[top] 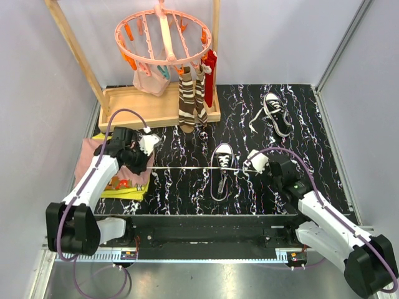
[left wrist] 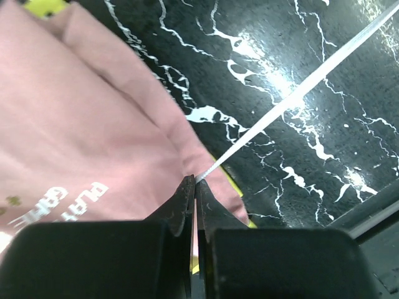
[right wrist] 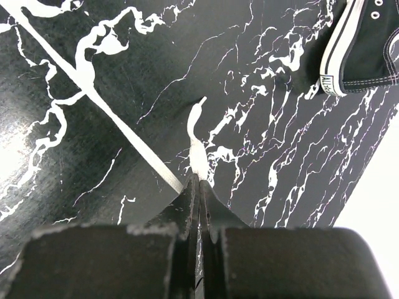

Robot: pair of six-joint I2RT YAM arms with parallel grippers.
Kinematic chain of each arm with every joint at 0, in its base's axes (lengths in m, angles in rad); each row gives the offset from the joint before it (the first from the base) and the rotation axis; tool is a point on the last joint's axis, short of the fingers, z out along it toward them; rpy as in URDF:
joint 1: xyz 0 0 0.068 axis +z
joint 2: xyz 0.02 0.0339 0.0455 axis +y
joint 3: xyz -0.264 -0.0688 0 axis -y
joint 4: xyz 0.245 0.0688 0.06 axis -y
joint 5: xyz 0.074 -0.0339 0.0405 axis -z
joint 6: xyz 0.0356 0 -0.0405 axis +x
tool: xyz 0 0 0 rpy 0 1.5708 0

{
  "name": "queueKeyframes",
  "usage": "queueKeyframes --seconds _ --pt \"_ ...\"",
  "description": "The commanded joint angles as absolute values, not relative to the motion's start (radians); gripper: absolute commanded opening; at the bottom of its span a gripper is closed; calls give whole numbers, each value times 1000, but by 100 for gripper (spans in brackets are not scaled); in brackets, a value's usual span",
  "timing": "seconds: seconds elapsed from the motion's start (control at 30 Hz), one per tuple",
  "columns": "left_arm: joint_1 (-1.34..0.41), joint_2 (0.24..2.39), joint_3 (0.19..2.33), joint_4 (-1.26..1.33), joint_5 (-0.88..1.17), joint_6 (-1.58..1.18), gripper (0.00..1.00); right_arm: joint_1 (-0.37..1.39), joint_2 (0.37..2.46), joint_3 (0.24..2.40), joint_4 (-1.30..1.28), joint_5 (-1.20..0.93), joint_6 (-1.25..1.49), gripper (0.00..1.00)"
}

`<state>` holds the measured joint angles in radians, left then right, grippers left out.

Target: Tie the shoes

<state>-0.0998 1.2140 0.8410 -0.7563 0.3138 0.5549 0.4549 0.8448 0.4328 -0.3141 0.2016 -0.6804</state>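
Left tool (left wrist: pixel 195 185): fingers pinched together on the white lace (left wrist: pixel 299 90), above a pink cloth (left wrist: pixel 75 137).
Right tool (right wrist: pixel 198 182): pinched together on the other end of the lace, with only a short tip poking past.
Near shoe (top: pixel 221 169): middle of the desk (top: pixel 187 187), between the tools, with the lace stretched straight out to both sides.
Far shoe (top: pixel 276 113): well apart, far right, laces loose.
Step, I'd say: snugging the lace. Pull evenly and low so the shoe neither slides nor twists, and mind the right tool's slim hold.
Long axis: near-to-far, leaning slightly, crossing the lace. The toe seems to face away from the arms, but it's hard to be sure.
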Motion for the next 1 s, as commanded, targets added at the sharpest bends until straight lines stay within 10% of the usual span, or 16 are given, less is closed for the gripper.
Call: queueKeyframes --seconds 0.0,0.4,0.67,0.97 --pt "-83 1166 835 -739 251 598 0 437 862 472 -319 218 -699 0" --pt "-313 1434 837 -575 169 496 0 437 1133 577 -330 -37 -680 0" --pt "-342 1494 877 -569 270 535 34 439 1164 692 -385 -95 -603 75" --pt "-339 1076 934 -608 439 564 51 437 942 853 -492 -179 -457 100"
